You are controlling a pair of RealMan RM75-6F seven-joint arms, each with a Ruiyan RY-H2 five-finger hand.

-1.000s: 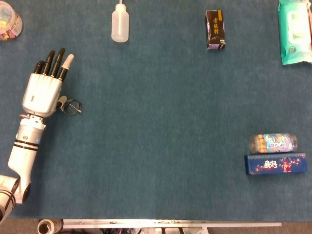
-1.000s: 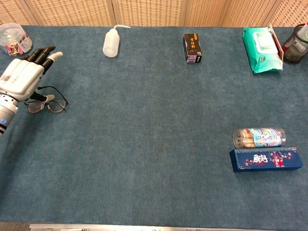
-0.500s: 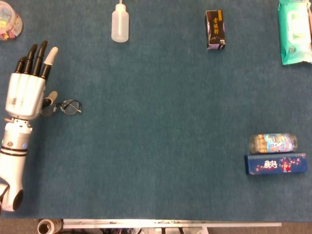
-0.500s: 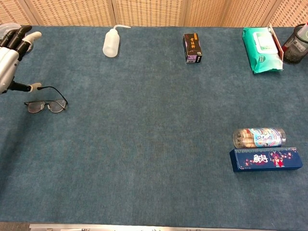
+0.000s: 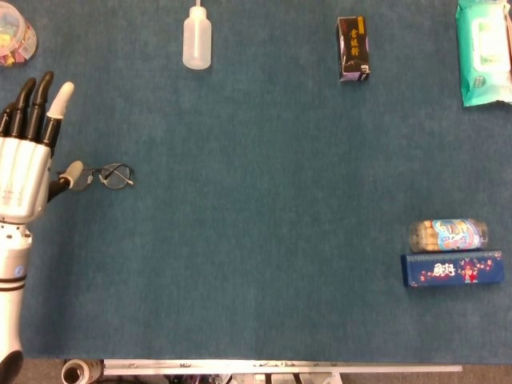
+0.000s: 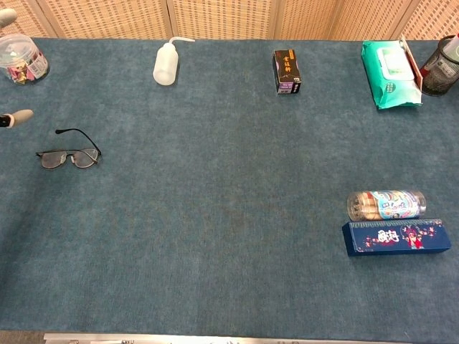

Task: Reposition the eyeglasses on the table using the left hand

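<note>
**Left hand spread flat, glasses lying free beside it**

At the far left of the head view we see our left hand [image 5: 24,172], palm down, fingers straight and apart, holding nothing. Its thumb points toward the eyeglasses [image 5: 108,175], and from above the thumb tip overlaps their near end. The chest view shows only two pale fingertips of this hand at the left edge, one of them clearly apart from the eyeglasses, so we cannot say the thumb touches them. The eyeglasses lie on the blue table [image 5: 256,240] just to the right of the hand, lenses toward the front edge and one temple arm unfolded toward the back.

Beyond the fingertips, at the back left corner, stands a clear tub [image 6: 23,57] of small coloured items. Further right of the hand, toward the back, a white squeeze bottle [image 5: 197,38] lies on its side. Right of that stands a dark carton [image 5: 353,50]. Well away from the hand, on the right side, a clear printed bottle [image 5: 448,234] lies just behind a blue box [image 5: 453,269], the two side by side. At the back right corner sits a green pack of wipes [image 5: 483,52], with a dark cup [image 6: 439,70] next to it.

Our right hand appears in neither view.
</note>
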